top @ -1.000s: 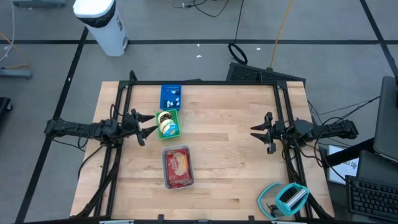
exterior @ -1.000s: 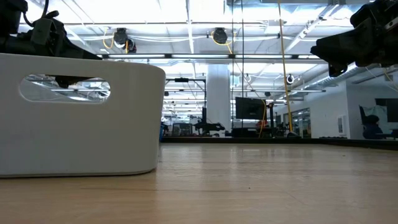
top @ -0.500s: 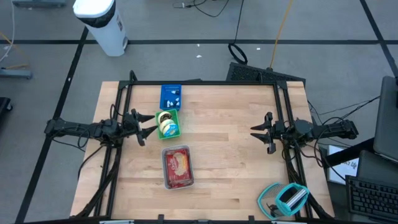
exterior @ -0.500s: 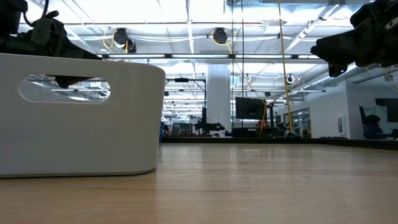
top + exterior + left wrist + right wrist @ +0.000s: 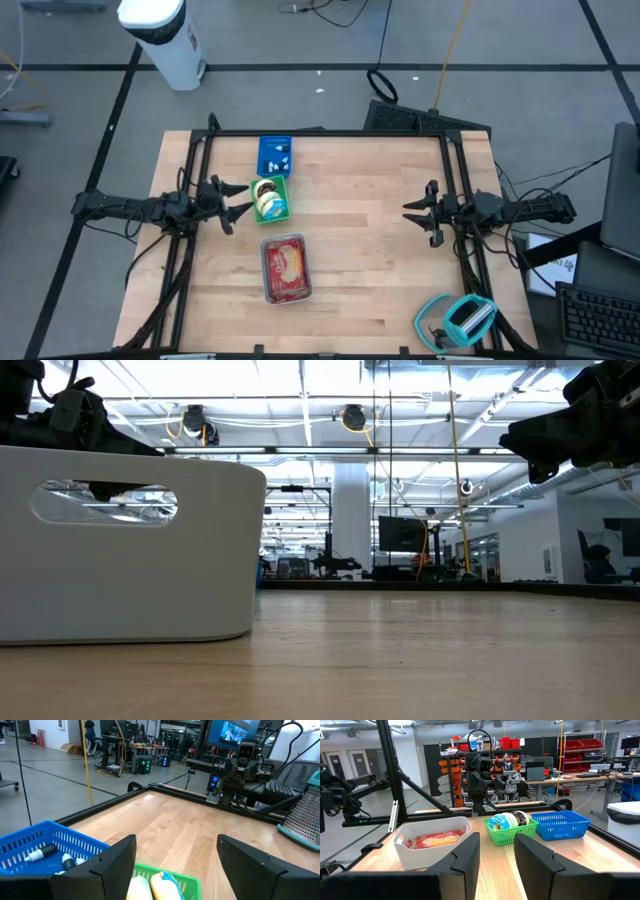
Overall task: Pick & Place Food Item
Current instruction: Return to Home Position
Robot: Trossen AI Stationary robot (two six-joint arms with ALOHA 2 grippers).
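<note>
High view: the donuts (image 5: pixel 266 200) lie in the green bin (image 5: pixel 287 190). The left pincer (image 5: pixel 238 208) is spread wide and empty just beside it. The right pincer (image 5: pixel 412 213) is narrowly parted and empty, well apart across the counter (image 5: pixel 360 260). Homing well likely means drawing each arm straight back, clear of that bin's rim.

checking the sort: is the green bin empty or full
Full: donuts fill the green bin and rise above its rim.

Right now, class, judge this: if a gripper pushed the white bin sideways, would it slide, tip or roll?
Probably slide: the white bin sits flat and wide on the smooth table. Tipping seems unlikely, since it holds only a flat packet. Likely light: it looks like thin plastic.
</note>
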